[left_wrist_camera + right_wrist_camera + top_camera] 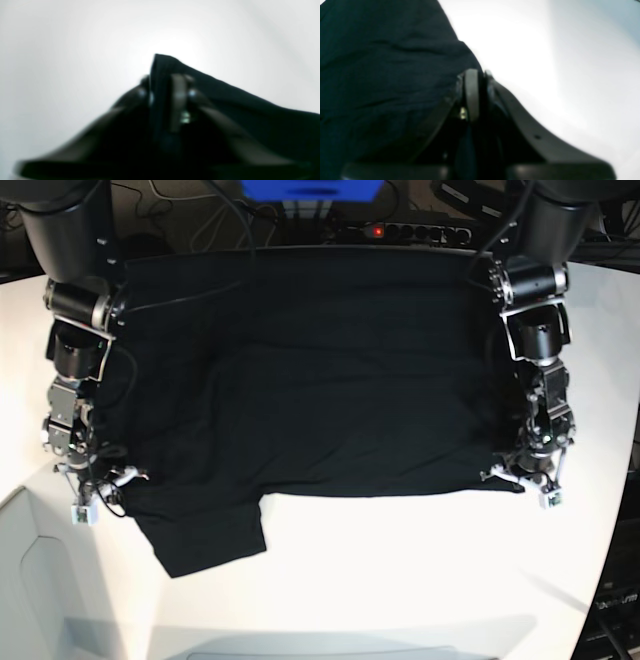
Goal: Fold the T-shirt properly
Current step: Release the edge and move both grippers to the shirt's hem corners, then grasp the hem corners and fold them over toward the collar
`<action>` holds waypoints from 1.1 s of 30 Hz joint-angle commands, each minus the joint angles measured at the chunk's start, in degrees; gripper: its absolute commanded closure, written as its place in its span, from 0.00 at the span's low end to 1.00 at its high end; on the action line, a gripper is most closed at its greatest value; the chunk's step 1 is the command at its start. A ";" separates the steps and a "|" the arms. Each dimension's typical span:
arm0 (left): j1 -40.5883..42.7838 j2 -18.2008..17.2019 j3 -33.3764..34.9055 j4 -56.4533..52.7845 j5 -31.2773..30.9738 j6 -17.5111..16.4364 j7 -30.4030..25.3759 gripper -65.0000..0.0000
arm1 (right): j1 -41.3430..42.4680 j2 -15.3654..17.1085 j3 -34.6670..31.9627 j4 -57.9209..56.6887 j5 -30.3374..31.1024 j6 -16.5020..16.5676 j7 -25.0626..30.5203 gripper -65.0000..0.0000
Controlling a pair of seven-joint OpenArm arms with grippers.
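Note:
The black T-shirt lies spread on the white table, plain side up; no print or tag shows. One sleeve sticks out at the front left. My left gripper is shut on the shirt's front right corner. In the left wrist view this gripper pinches a raised fold of the black cloth. My right gripper is shut on the shirt's left edge beside the sleeve. In the right wrist view this gripper pinches the cloth at its edge.
A blue object and a power strip with a red light sit behind the table's back edge, among cables. Bare white tabletop lies in front of the shirt. The table's front edge curves at the lower left and right.

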 commanded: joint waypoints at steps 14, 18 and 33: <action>4.22 0.03 -5.10 19.47 -0.53 -0.34 9.23 1.00 | -5.20 -1.21 0.50 19.00 -0.25 0.42 -3.96 1.00; 6.51 0.82 -6.77 25.80 -0.53 -0.34 12.75 1.00 | -8.10 -1.92 0.50 27.18 -0.25 0.42 -5.89 1.00; 23.56 4.33 -12.66 52.44 -0.62 -0.51 17.76 1.00 | -27.09 -2.88 2.35 55.13 7.75 0.50 -7.30 1.00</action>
